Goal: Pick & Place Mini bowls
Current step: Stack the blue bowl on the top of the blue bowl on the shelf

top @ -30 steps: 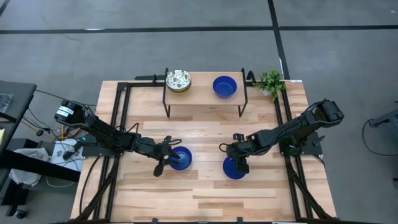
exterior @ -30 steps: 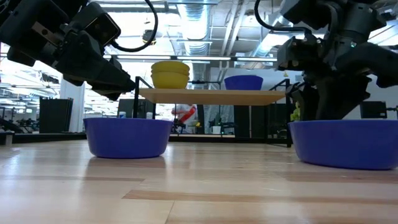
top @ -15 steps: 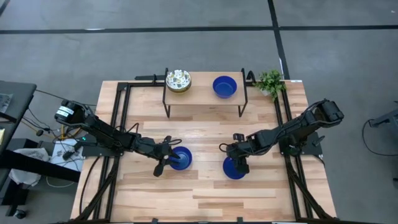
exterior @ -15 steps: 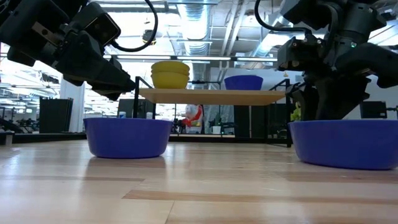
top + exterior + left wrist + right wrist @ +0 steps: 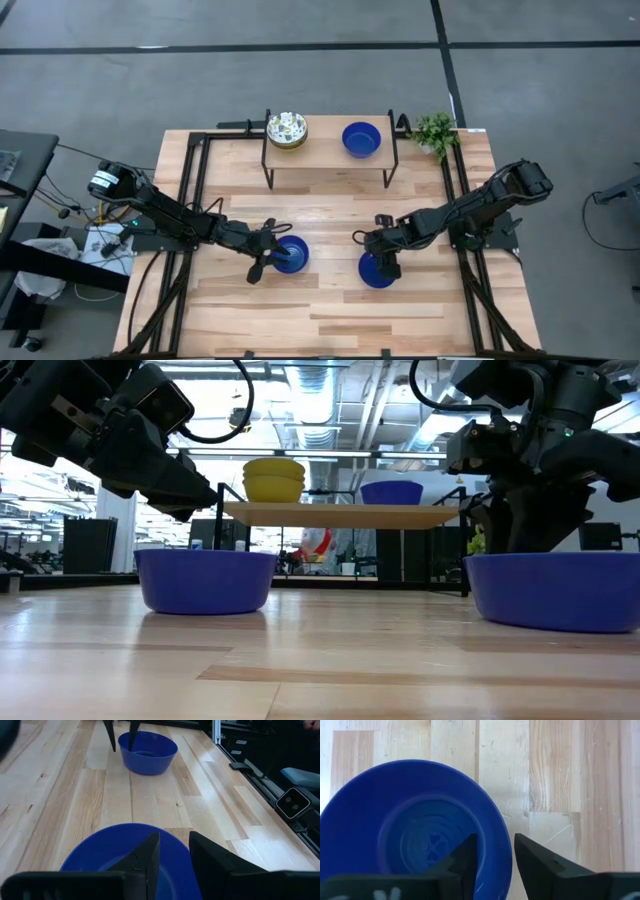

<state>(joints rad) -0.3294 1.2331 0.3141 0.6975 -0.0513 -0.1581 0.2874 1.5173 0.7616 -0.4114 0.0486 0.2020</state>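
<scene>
here both blue bowls (image 5: 290, 255) sat on the desk (image 5: 330, 310). the left (image 5: 170, 851) gripper hovered above its bowl, the right (image 5: 492, 851) stood astride a bowl's rim, fingers apart and not yet clamped. the bowls looked stiff, glossy and slippery, probably light; the rim seemed the best hold.

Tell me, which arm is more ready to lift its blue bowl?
Probably the right. Its pincer straddles its blue bowl's rim, one finger inside, one outside. The left pincer is over its bowl, rim grip unclear.
</scene>
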